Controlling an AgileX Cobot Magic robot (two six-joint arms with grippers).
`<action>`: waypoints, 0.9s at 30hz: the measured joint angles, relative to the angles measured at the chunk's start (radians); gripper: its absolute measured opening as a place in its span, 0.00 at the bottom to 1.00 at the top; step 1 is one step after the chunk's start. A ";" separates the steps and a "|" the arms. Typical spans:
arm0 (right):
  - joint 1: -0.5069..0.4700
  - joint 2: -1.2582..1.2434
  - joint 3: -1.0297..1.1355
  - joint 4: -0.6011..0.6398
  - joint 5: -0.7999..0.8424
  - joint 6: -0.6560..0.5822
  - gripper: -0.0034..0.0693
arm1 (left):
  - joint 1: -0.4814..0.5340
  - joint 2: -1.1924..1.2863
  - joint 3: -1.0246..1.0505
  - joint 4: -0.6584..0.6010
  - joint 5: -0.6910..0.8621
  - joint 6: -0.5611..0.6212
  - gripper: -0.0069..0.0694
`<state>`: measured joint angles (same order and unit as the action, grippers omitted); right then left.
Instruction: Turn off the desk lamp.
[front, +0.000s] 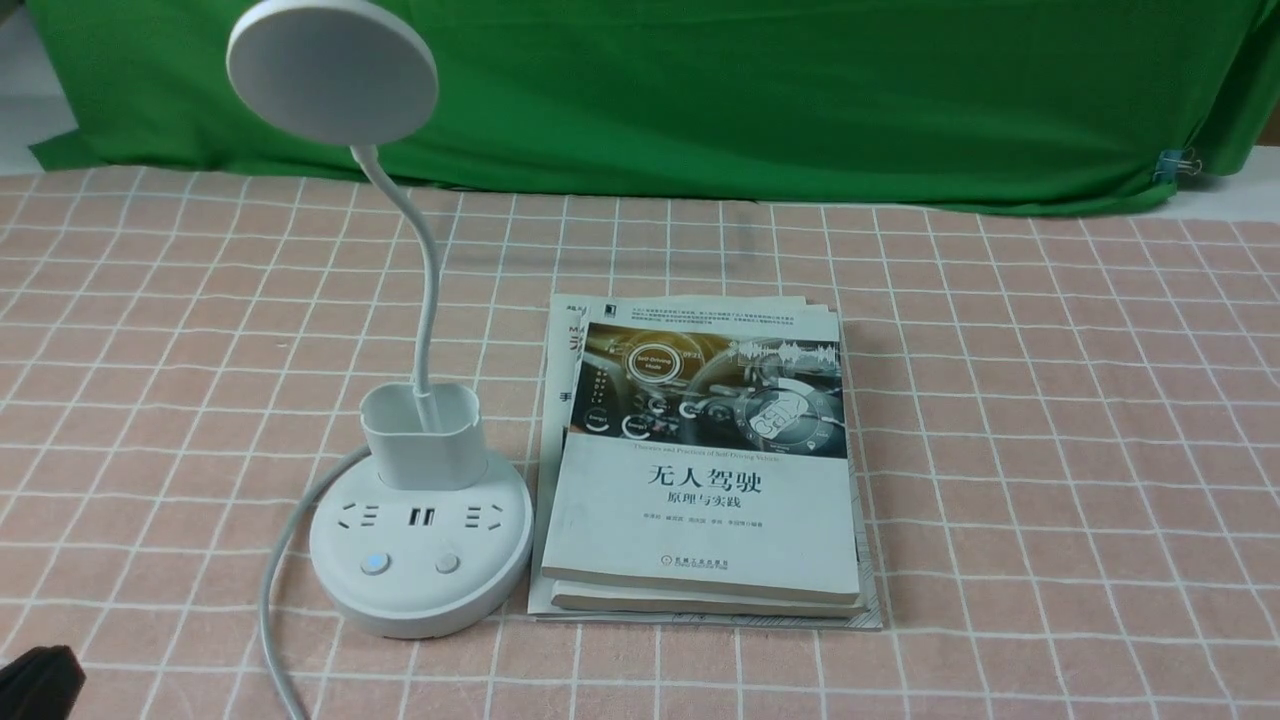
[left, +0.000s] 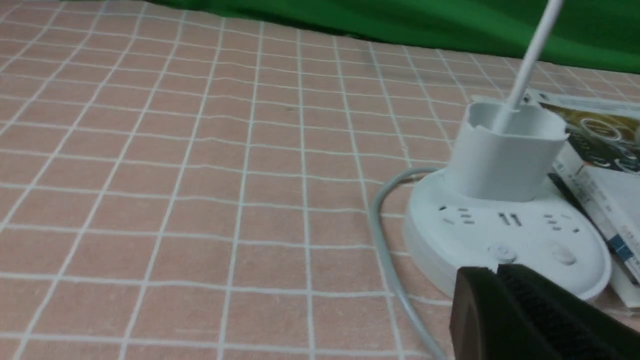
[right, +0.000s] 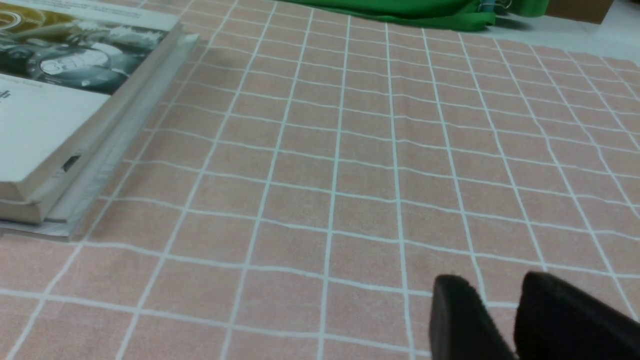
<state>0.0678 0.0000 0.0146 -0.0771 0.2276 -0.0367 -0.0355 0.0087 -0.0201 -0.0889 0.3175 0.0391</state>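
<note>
Two buttons on the desk lamp (front: 420, 560) base, one with a blue ring (front: 375, 563) and one plain (front: 447, 563), and I can't tell which switches the light. Pressing the wrong one is my main risk. Lamp sits on the checked cloth (front: 1000, 400) toward my left, touching or just beside a stack of books (front: 700, 470). Left gripper (left: 500, 272) hovers above the table just near the base's front edge, fingers nearly together, nothing held. Right gripper (right: 500, 295) sits well apart over bare cloth, slightly parted, empty. Base looks light; an off-centre push could slide it into the books. Cord (front: 280, 560) loops beside the base and could snag the finger on approach.
</note>
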 joint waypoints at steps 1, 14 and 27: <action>0.000 0.000 0.000 0.000 -0.001 0.000 0.38 | 0.006 -0.004 0.014 -0.006 0.002 0.001 0.10; 0.000 0.000 0.000 0.000 -0.001 0.000 0.38 | 0.010 -0.009 0.026 -0.037 -0.002 0.002 0.10; 0.000 0.000 0.000 0.000 -0.001 0.000 0.38 | 0.010 -0.009 0.026 -0.038 -0.002 0.003 0.10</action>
<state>0.0678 0.0000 0.0146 -0.0771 0.2268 -0.0367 -0.0250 -0.0004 0.0062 -0.1267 0.3150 0.0419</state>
